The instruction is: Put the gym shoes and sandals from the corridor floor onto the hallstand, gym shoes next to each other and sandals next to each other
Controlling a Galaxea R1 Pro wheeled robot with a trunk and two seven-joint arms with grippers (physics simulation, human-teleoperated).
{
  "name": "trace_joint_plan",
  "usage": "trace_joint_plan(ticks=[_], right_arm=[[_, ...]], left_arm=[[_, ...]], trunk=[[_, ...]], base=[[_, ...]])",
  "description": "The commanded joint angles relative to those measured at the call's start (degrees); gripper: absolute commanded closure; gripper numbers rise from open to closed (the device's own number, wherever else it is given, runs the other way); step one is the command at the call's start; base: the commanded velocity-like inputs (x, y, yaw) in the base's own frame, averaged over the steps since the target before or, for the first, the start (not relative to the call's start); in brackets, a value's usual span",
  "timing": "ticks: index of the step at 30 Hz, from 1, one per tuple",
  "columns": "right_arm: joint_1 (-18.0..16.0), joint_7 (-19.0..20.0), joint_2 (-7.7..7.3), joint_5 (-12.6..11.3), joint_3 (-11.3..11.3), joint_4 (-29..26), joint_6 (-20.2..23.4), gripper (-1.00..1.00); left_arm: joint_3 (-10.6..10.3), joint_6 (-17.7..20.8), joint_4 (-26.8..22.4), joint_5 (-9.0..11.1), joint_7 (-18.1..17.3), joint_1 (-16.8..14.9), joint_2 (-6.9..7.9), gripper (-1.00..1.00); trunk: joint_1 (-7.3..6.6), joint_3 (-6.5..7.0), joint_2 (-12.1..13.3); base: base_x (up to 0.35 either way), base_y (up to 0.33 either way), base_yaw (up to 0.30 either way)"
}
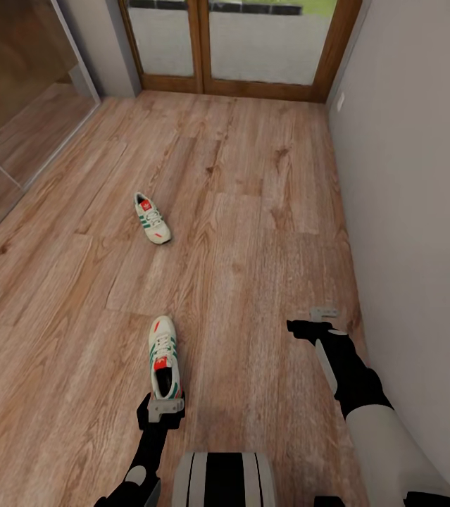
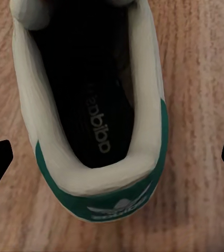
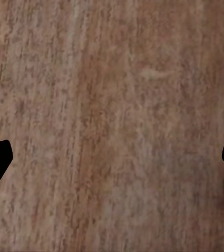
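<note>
Our left gripper (image 1: 161,410), jaws spread wide, hovers over the heel of the near gym shoe (image 1: 163,356). Our right gripper (image 1: 317,320), jaws likewise apart, hangs above bare corridor floor (image 1: 253,232). At 12 o'clock from the near shoe lies the far gym shoe (image 1: 152,218).

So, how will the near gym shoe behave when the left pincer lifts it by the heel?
The near gym shoe probably sags toe-down, as the left pincer is at its heel. The padded collar looks soft and may squash. Flat-soled, so rolling seems unlikely.
</note>
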Motion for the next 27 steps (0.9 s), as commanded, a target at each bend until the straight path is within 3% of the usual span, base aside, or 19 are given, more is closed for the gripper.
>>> trace_joint_plan(ticks=[1,4,13,27], right_arm=[[0.0,0.1,0.06,0.4,-0.1,-0.1,0.3,-1.0],[0.0,0.1,0.06,0.4,-0.1,-0.1,0.3,-1.0],[0.0,0.1,0.06,0.4,-0.1,-0.1,0.3,-1.0],[0.0,0.1,0.06,0.4,-0.1,-0.1,0.3,-1.0]], left_arm=[[0.0,-0.1,0.0,-0.6,0.5,0.0,-0.01,-1.0],[0.0,-0.1,0.0,-0.6,0.5,0.0,-0.01,-1.0],[0.0,-0.1,0.0,-0.6,0.5,0.0,-0.03,-1.0],[-0.1,-0.1,0.0,-0.7,0.5,0.0,-0.01,-1.0]], trunk=[[-0.01,-0.04,0.0],[-0.01,-0.07,0.0],[0.22,-2.6,-0.1],[0.22,-2.71,-0.1]], base=[[0.0,0.0,0.0],[0.0,0.0,0.0],[0.0,0.0,0.0],[0.0,0.0,0.0]])
